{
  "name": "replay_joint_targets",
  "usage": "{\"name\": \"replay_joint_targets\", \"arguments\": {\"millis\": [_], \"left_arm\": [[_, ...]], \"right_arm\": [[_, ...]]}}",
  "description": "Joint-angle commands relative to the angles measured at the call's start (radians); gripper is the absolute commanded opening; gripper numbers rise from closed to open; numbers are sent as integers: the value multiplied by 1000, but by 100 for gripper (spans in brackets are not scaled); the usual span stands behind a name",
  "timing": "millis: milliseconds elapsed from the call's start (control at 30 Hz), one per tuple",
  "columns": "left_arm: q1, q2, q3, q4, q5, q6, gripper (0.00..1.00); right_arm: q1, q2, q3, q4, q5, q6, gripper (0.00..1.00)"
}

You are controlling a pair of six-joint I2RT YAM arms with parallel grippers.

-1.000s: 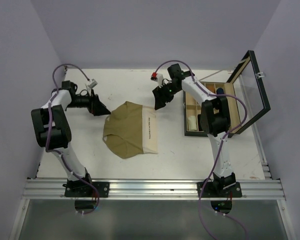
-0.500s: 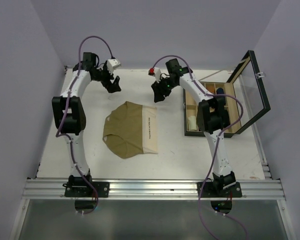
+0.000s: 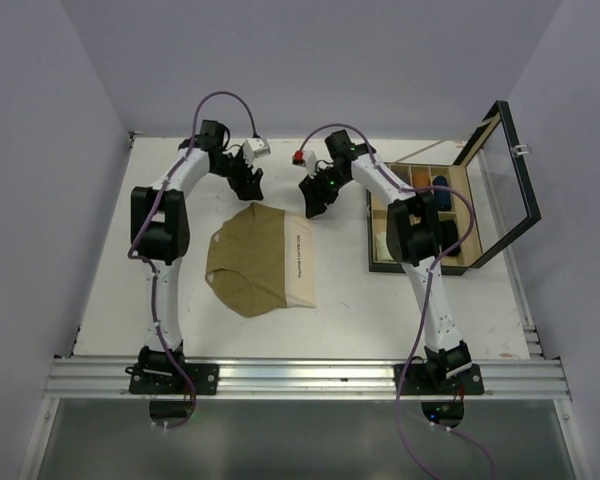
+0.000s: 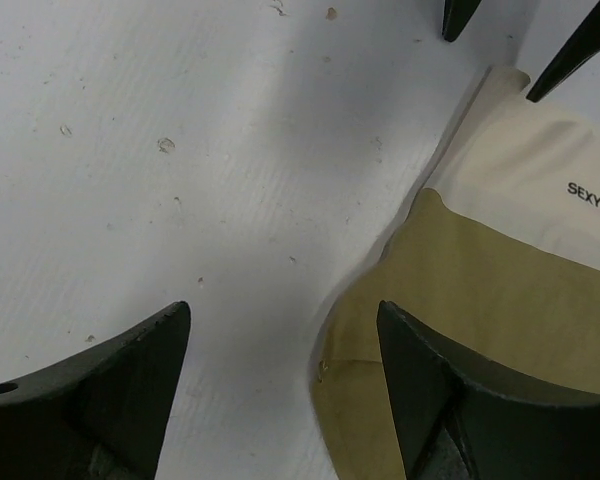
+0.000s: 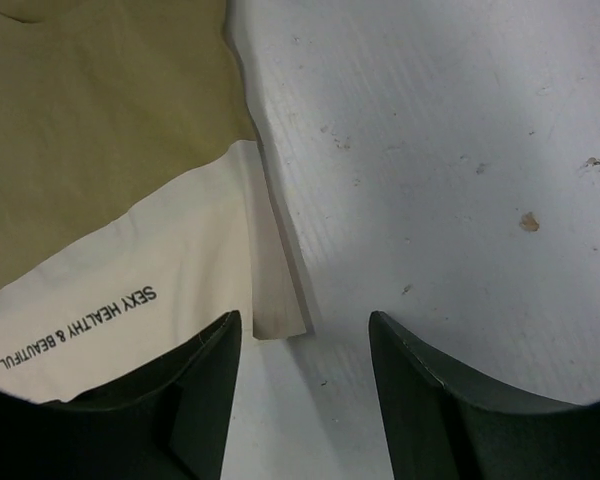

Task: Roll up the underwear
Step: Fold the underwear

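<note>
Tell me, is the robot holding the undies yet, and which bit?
Nothing is held. The left end effector and right end effector both stand open by the far edge of the olive-tan underwear, neither gripping any cloth.

Overhead wide; wrist views close, sharing underwear (image 4: 490, 290).

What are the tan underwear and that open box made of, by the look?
Underwear: soft matte knit cloth, it seems; lies limp, cream waistband printed. Box: probably dark-framed wood, tan dividers; lid looks like clear glass or plastic.
</note>
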Motion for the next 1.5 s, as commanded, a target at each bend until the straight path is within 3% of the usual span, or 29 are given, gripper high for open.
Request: {"name": "replay_joint_targets", "arguments": {"millis": [0,267,367,500,667,800,900,1000,1233,1467], "left_arm": [[17,24,-2,-29,38,3,79],[19,42,-20,-77,31,28,76],[20,47,-27,-81,45,25,72],[20,51,-28,-89,68,22,62],[23,51,-30,-106,82,29,42],[25,56,-20,-103,74,25,25],[25,74,24,-110,62,-9,1],[25,93,85,-113,70,-27,0],[26,53,185,-112,45,-46,0],[25,-139,-23,-83,39,-17,0]], "right_arm": [[13,3,37,2,-36,-1,58],[24,19,52,8,-65,11,59],[30,31,52,13,-51,9,53],[33,42,55,25,-36,22,38],[33,48,59,28,-43,31,30],[36,46,59,34,-30,37,16],[31,42,68,51,-5,61,9],[30,32,78,62,-2,75,0],[21,-20,117,87,6,103,0],[21,-141,59,105,-25,98,0]]}}
